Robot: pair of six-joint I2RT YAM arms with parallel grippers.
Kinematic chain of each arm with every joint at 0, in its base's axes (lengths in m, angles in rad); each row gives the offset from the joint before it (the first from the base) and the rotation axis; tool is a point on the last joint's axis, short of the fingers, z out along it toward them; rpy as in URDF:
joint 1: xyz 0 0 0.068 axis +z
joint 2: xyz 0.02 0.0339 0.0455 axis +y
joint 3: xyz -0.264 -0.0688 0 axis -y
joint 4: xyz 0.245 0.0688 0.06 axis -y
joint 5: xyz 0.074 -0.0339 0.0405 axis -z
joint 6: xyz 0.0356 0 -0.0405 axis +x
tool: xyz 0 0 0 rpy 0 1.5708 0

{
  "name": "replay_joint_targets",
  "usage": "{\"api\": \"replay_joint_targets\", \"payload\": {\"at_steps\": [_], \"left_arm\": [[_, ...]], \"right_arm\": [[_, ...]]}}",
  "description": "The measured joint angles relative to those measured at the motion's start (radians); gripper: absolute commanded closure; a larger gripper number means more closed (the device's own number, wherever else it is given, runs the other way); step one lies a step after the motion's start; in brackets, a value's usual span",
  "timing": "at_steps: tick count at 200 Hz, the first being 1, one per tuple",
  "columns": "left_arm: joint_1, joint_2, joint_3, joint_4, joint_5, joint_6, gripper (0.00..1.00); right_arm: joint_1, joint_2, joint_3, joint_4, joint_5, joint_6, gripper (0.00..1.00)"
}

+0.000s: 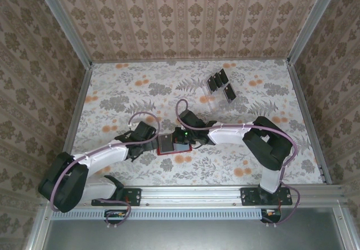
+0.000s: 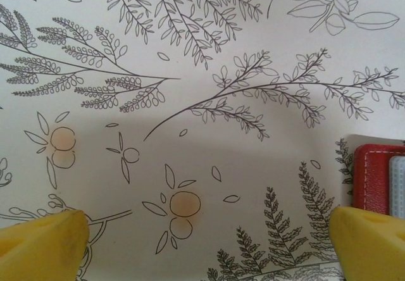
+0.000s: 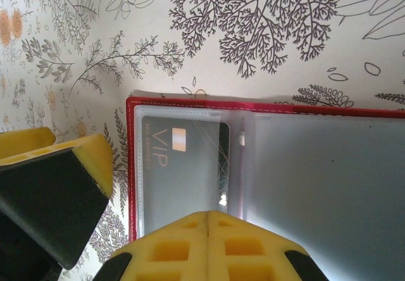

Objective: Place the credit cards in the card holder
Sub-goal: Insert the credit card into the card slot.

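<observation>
One black "VIP" card (image 3: 183, 173) inside the red card holder (image 3: 316, 167)

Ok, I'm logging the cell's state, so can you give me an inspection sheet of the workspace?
Surface: floral table cloth, flat.
Job's things: red wallet lies open, one card in its clear sleeve; more black cards stand in a clear rack at the back.
Clutter: nothing seen.
Grippers: left gripper open beside the wallet; right gripper shut above it.
Cables: cables loop off both arms.
Surroundings: patterned walls, metal frame.
</observation>
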Motion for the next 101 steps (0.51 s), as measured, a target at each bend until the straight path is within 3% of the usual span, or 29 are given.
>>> {"api": "replay_joint_targets", "payload": {"at_steps": [101], "left_arm": [[-0.007, 0.060, 0.004, 0.015, -0.023, -0.003, 0.00]], "right_arm": [[0.001, 0.053, 0.017, -0.003, -0.001, -0.002, 0.99]]}}
